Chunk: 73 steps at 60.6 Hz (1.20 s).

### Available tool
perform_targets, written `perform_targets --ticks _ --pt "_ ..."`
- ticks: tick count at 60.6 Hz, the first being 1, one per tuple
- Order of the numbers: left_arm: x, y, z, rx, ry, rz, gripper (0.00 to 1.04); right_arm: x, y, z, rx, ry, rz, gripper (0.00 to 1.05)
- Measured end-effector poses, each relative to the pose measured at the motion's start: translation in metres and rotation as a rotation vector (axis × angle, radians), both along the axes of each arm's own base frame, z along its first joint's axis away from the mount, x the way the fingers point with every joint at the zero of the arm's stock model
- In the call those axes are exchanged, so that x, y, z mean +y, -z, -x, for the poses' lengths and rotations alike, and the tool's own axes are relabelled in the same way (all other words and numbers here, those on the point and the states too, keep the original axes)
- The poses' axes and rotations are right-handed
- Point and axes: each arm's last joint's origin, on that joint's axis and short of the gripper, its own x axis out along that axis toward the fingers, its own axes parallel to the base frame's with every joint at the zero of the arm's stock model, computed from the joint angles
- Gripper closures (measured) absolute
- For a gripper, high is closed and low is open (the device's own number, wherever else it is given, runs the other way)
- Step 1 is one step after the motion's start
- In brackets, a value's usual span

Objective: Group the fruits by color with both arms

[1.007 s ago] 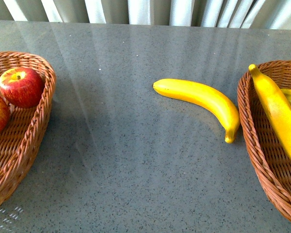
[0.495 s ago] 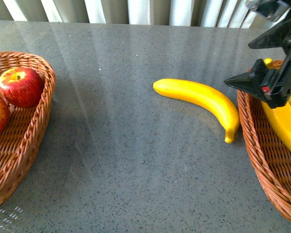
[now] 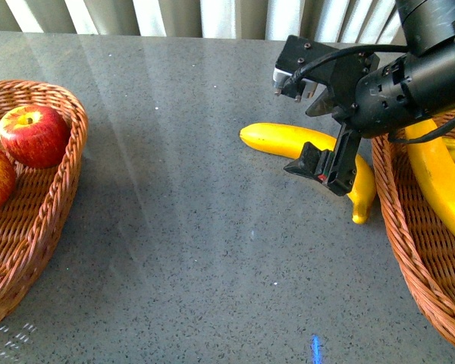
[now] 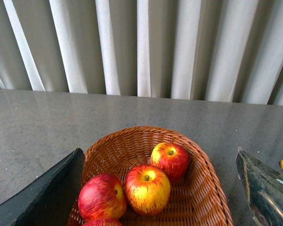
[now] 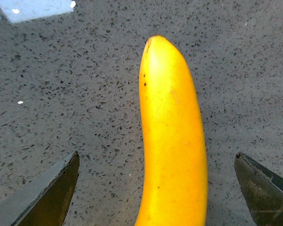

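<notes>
Now right hand (image 3: 284, 126) moved in over the loose banana (image 3: 269, 138), fingers spread wide, empty, left hand (image 4: 159, 153) likewise agape

Glossy smooth banana (image 5: 172, 136), speckled polished stone table (image 3: 182, 250), woven wicker basket (image 4: 198, 197), shiny apples (image 4: 147, 188)

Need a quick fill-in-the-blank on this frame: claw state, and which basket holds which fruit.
1. The right claw is ___, with one finger on each side of the loose banana.
2. The apples sit in the ___ basket.
3. Other bananas lie in the ___ basket.
Missing words: open; left; right.
</notes>
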Motion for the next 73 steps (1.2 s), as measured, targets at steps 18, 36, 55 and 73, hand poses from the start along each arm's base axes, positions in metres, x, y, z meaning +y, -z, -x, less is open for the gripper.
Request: perform_targets --ticks 18,36,55,73 --pt "0.0 0.0 0.0 0.0 0.0 0.0 0.09 0.014 0.016 -0.016 0.023 0.004 0.028 0.09" --pt "0.0 0.0 0.0 0.0 0.0 0.0 0.09 0.022 0.017 -0.015 0.051 0.021 0.007 0.36" --pt "0.0 0.0 0.0 0.0 0.0 0.0 0.09 0.023 0.012 -0.016 0.068 0.057 -0.058 0.68" --pt "0.0 0.0 0.0 0.0 0.0 0.0 0.09 0.029 -0.053 -0.009 -0.003 0.078 -0.307 0.68"
